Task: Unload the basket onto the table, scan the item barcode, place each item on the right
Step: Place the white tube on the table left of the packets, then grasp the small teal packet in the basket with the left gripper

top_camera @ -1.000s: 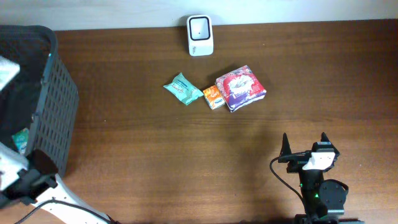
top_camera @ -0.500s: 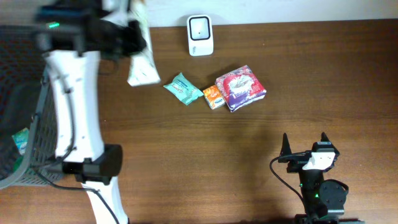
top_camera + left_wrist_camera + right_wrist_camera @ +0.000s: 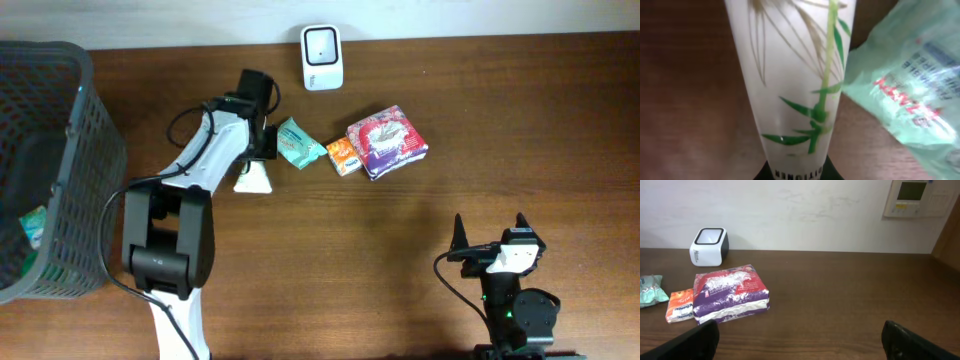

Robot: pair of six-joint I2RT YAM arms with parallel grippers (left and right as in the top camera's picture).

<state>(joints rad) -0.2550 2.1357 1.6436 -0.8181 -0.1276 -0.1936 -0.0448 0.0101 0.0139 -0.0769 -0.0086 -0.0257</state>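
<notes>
My left gripper [image 3: 259, 150] is shut on a white tube [image 3: 252, 178] printed with green bamboo leaves. It holds the tube low over the table, just left of a green packet [image 3: 294, 142]. The left wrist view is filled by the tube [image 3: 795, 75], whose narrow end is pinched between the dark jaws of the left gripper [image 3: 797, 175], and the green packet [image 3: 900, 90] lies beside it on the right. The white scanner [image 3: 321, 56] stands at the table's back edge, also in the right wrist view [image 3: 709, 246]. My right gripper [image 3: 490, 232] rests open at the front right, holding nothing.
An orange packet [image 3: 343, 156] and a purple-and-red pack [image 3: 386, 141] lie right of the green packet. A dark mesh basket [image 3: 95, 170] with more items inside stands at the left edge. A wall runs behind the table.
The left arm came out of the basket with the white tube, swung across high, and now holds it low beside the green packet. The right arm has not moved.
</notes>
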